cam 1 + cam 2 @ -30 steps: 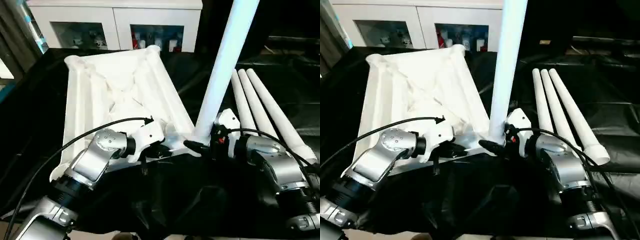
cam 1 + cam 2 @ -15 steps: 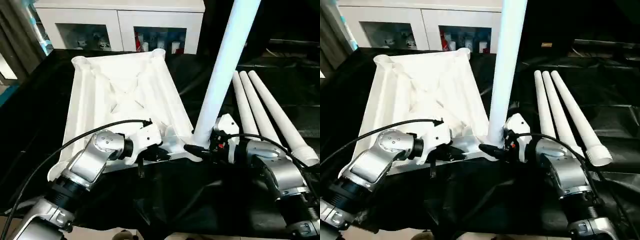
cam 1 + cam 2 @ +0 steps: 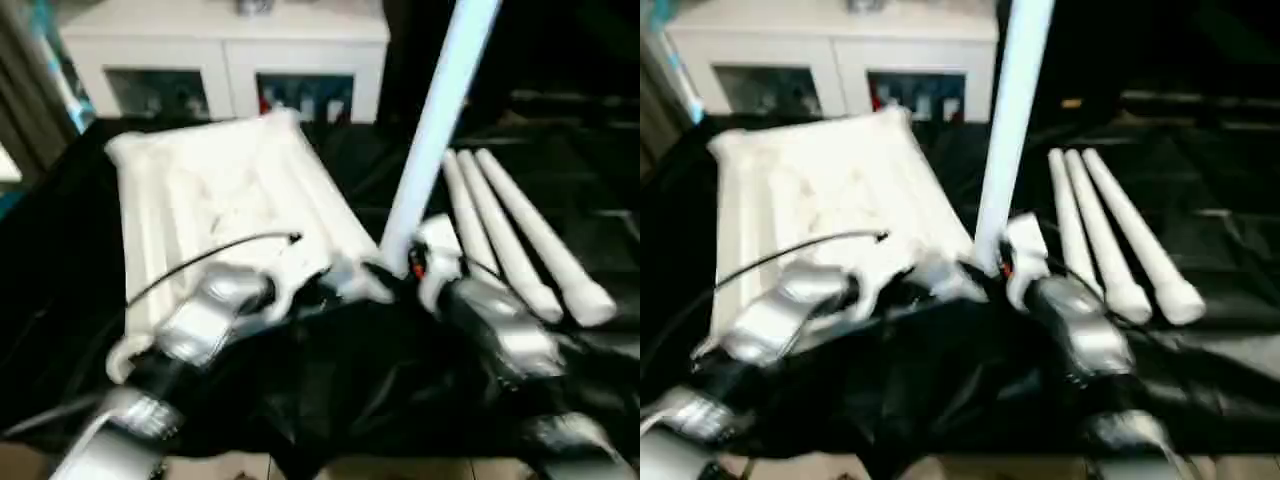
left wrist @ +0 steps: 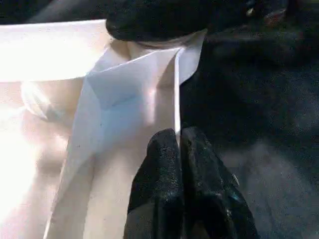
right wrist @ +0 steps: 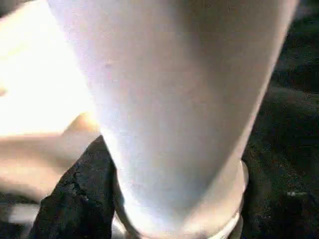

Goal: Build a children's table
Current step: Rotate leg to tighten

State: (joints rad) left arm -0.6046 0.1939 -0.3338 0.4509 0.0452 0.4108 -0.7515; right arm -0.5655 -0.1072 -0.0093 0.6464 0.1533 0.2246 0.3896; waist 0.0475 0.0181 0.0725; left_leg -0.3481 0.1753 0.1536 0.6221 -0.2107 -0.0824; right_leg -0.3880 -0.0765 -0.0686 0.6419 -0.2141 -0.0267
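We see the table top [image 3: 225,205] lying upside down on the black cloth [image 3: 330,390], its ribbed underside facing up and its far corners tipped toward the white cabinet [image 3: 220,60] at the back. One leg [image 3: 432,120] stands in the near right corner socket of the top, leaning a little away from upright and running out of the top of the head views. Three more legs [image 3: 510,235] lie side by side on the cloth to the right of the standing one, touching or nearly touching each other, and well apart from the top.

Our left gripper [image 4: 179,149] sits at the near edge of the table top, just left of the socket. In the left wrist view its two black fingers [image 4: 159,169] are pressed together with the thin white edge wall of the top running down between them, so it is clenched on the table top.

Our right gripper [image 3: 385,275] is at the foot of the standing leg, just where the leg meets the socket. In the right wrist view one black finger [image 5: 79,194] lies against the side of the leg close to its base; the other finger is on the opposite side of the leg, so the hold looks like a grasp around the leg, though we cannot be quite sure of it.
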